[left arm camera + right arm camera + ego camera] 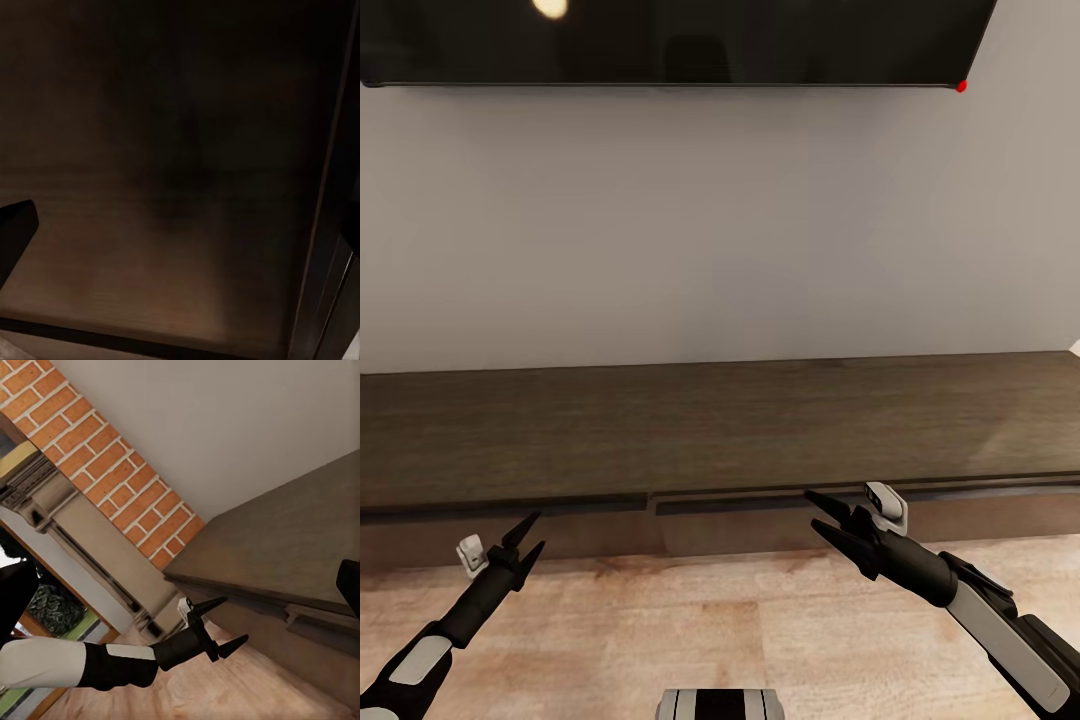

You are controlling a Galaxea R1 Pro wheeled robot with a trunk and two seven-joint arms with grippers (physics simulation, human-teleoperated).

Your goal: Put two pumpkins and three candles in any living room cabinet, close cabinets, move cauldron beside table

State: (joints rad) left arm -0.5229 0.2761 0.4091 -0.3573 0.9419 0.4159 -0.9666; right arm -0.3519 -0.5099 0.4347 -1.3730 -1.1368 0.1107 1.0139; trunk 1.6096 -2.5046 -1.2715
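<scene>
Head view shows the robot's own base [720, 703] nearest, at the lower edge; just beyond it, the left end effector [530, 535] and the right end effector [822, 512] hover over the wooden floor [690, 620], both with fingers spread and empty; ahead stands the cabinet [710, 430], long, low and dark, against the grey wall [710, 230], its two fronts looking shut; the fronts have no handles, so they probably slide stiffly and are best hooked at the dark gap under the top edge; above hangs a television [670, 40].
</scene>
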